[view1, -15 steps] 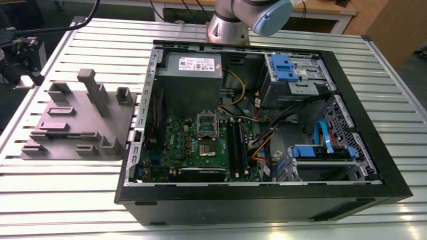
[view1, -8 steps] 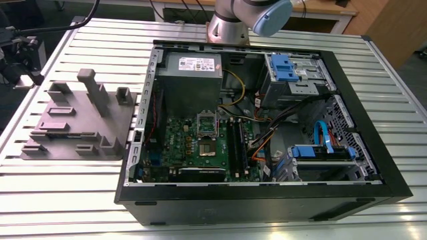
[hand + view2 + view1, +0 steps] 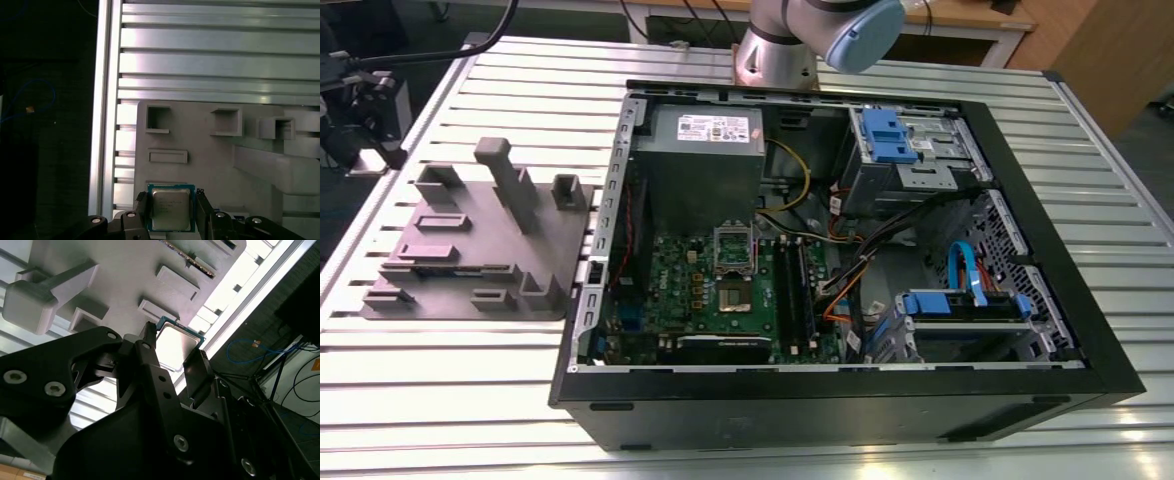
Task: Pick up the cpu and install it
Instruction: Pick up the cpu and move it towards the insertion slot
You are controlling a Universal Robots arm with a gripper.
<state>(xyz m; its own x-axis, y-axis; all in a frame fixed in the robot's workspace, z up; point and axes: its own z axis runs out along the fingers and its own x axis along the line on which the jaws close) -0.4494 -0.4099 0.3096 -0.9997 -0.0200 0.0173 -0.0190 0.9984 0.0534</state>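
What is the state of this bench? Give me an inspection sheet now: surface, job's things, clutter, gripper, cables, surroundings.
Surface: slatted metal table carrying a grey moulded tray and an open computer case.
Job's things: the cpu sits between the fingers, tray behind it; green motherboard lies in the case.
Clutter: nothing seen.
Gripper: gripper shut on the cpu's edges, in both wrist views.
Cables: yellow cable and blue flat cable inside the case; thin blue cable beyond the table edge.
Surroundings: wooden furniture; dark equipment at the exterior view's left.
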